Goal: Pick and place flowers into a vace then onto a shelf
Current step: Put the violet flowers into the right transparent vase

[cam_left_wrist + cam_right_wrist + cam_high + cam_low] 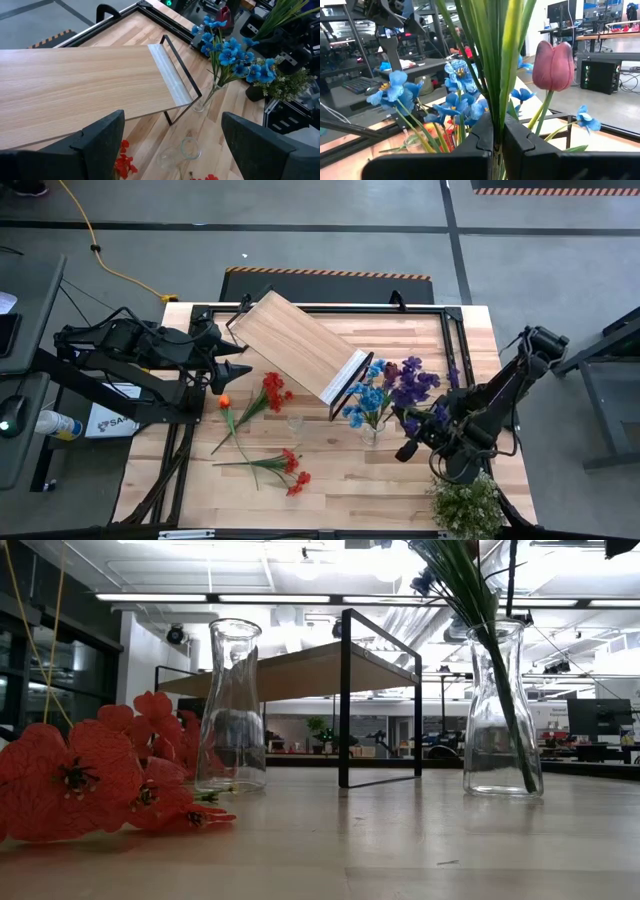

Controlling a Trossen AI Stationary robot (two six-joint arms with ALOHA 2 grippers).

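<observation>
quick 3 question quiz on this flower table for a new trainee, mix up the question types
1. True or false: the left gripper is open.
2. What does the right gripper hold? A) a vase B) green flower stems C) nothing
3. Which vase holds no flowers: the empty vase or the vase with blue flowers?

Key: 1 true; 2 B; 3 the empty vase, standing near the red flowers on the table.

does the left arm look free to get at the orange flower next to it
Probably yes. The left gripper is open and empty, near the shelf's end, and the orange flower lies flat on the table close by, its stem crossing those of the red flowers.
</observation>
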